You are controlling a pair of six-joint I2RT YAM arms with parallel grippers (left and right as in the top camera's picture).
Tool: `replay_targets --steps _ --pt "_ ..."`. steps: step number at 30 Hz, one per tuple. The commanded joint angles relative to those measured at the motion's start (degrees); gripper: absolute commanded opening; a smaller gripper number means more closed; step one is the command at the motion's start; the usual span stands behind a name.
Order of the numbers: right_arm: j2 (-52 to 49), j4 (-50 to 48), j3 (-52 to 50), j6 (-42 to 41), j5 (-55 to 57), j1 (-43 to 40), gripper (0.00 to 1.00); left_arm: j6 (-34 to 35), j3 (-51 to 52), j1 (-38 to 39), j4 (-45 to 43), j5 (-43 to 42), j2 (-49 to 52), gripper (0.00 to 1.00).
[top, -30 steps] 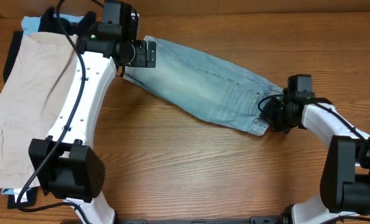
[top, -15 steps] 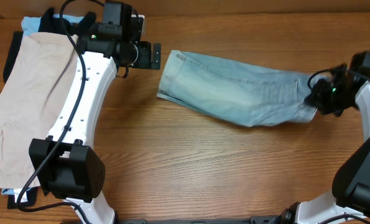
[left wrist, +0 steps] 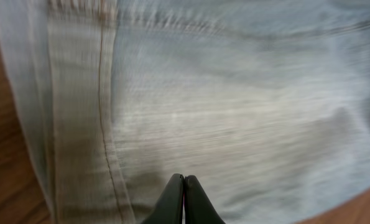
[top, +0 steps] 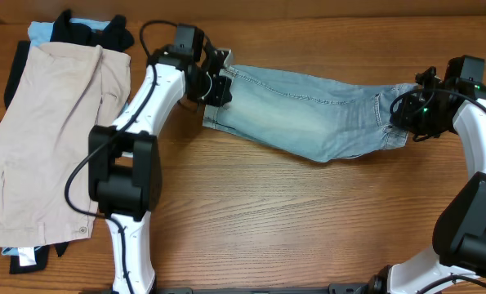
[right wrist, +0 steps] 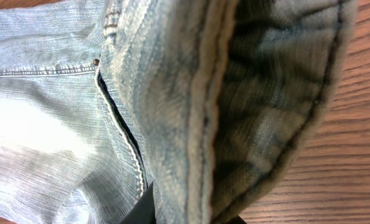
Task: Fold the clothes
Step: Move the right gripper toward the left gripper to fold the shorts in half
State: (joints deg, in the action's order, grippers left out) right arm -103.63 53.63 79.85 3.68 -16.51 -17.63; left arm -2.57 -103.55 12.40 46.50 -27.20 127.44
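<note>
Denim shorts (top: pixel 308 122) lie flattened on the far half of the table (top: pixel 267 229), long axis running left to right, cuffed hem (left wrist: pixel 79 93) at the left end and waistband (right wrist: pixel 247 93) at the right. Each arm sits at its own end. The left gripper (top: pixel 220 88) is over the hem corner, so the cloth stretches away to its right. Its fingers are pressed together just above or against the denim, and no fabric shows between them. The right gripper (top: pixel 399 122) is pinching the bunched waistband, which rises as a thick fold in front of its camera. A fold along the length would likely bring one end across to the other, and both arms are about equally close to their ends.

Half a second ago the left gripper stood clear of the shorts, to their left; it has since swung right onto the hem, uncovering the beige shorts (top: pixel 46 131) at far left. Over the last second the right gripper has moved right and up, straightening the cloth.
</note>
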Motion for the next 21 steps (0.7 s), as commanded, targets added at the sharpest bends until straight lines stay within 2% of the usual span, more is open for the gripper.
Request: replay_targets --steps 1,6,12,16,21 --pt "0.20 0.09 1.42 -0.98 -1.22 0.37 0.04 0.79 -0.66 0.00 0.44 2.36 2.12 0.04" --pt "0.22 1.86 2.84 -3.50 -1.22 0.37 0.04 5.88 -0.66 0.00 1.51 7.87 4.68 0.04" --pt "0.24 12.37 13.27 -4.02 -5.95 1.95 0.04 7.98 -0.66 0.02 2.21 8.20 6.12 0.04" --pt "0.24 14.36 17.40 -7.26 -7.08 7.61 0.04 8.00 -0.66 0.04 2.29 8.13 6.12 0.04" --pt "-0.79 9.07 16.85 -13.25 -2.56 18.88 0.04 8.66 -0.66 0.04 2.34 8.07 6.12 0.04"
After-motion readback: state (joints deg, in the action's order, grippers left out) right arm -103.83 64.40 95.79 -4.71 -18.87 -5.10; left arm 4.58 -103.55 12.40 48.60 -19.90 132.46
